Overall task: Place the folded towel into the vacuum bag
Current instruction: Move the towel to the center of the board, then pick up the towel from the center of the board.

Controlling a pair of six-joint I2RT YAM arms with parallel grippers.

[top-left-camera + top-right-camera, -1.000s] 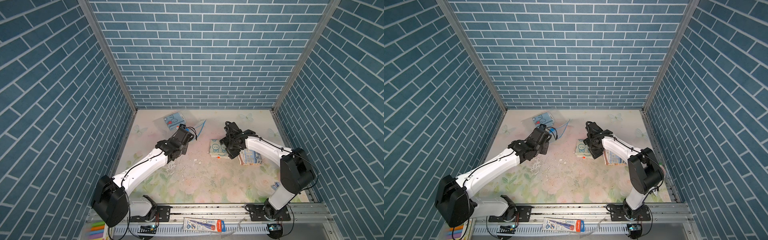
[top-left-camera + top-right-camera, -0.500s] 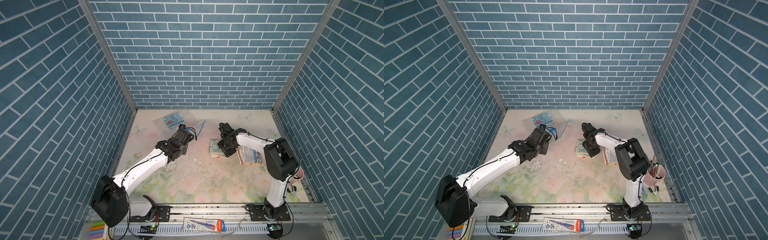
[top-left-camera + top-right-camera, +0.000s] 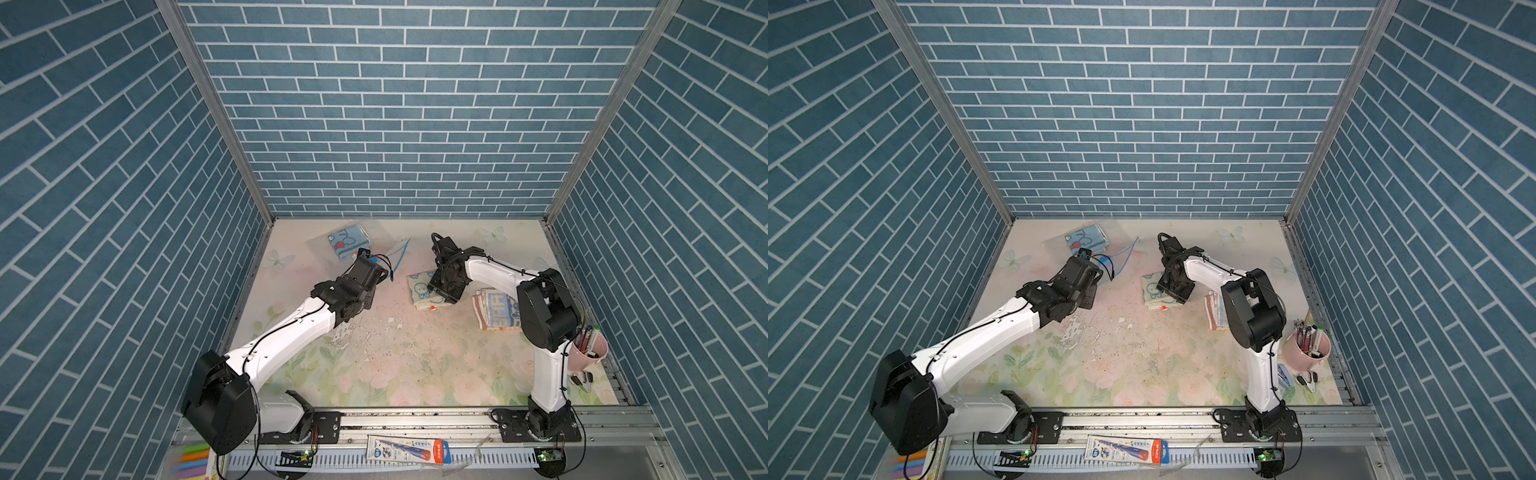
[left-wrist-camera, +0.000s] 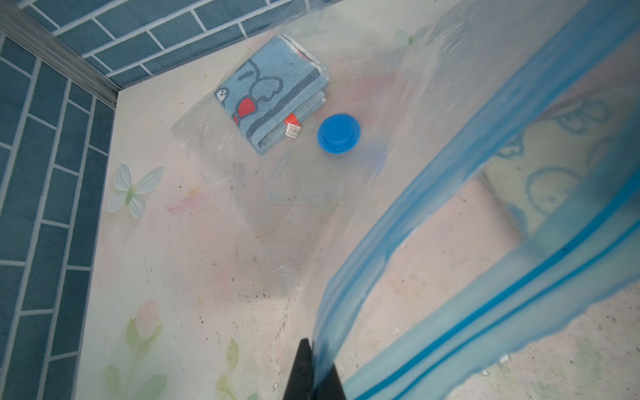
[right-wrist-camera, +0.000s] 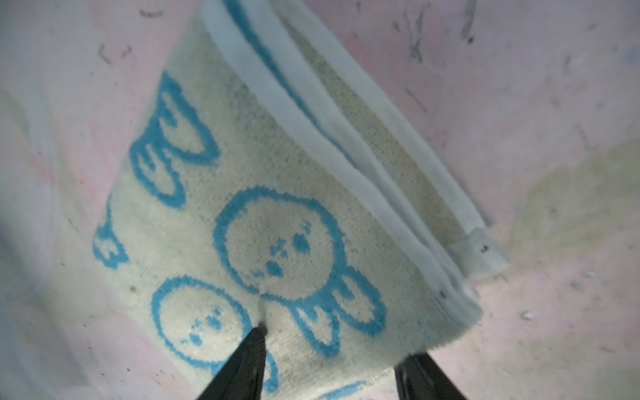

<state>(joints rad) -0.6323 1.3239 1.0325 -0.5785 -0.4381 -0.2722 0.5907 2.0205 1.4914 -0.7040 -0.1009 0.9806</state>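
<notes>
My left hand (image 4: 313, 363) is pinching the vacuum bag (image 4: 398, 86) by its blue zip strip (image 4: 485, 194), far left on the surface (image 3: 395, 365). My right hand (image 5: 329, 363) is part open, low over the folded towel (image 5: 277, 173) mid-surface, just right of the bag.

Everything sits on a table (image 3: 395, 374) with a faded floral cover, a pale butterfly (image 4: 133, 187) printed near the back corner and white flakes (image 3: 345, 336) scattered around the middle. Blue brick-pattern walls (image 3: 395, 124) box it in on three sides. Over on the right edge there's a pink cup (image 3: 1306, 357) stuffed with pens (image 3: 1304, 332), with a black binder clip (image 3: 1308, 380) lying just beside it. A striped folded cloth (image 3: 496, 313) lies flat further back. Out front, a carded pen packet (image 3: 409, 449) rests on the metal rail, and some bright markers (image 3: 193, 457) poke in at the corner, pretty blurry.
</notes>
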